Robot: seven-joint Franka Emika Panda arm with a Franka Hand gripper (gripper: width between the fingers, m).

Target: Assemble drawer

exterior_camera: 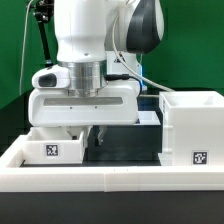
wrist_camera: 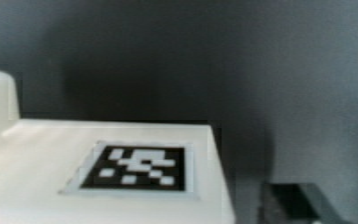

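Note:
A white drawer tray with a square tag on its front lies at the exterior view's left, behind the border wall. The tall white housing stands at the right, tag on its front. My gripper hangs low at the tray's right end. One dark finger shows beside the tray; the other shows inside it. In the wrist view the tray's white face with a tag fills the lower part. One dark fingertip stands clear of its edge, with dark table between. The jaws look open and hold nothing. The second tray is hidden.
The long low white border wall runs across the front. A flat pale piece lies behind the hand, next to the housing. The black table shows between tray and housing. A dark stand rises at the back left.

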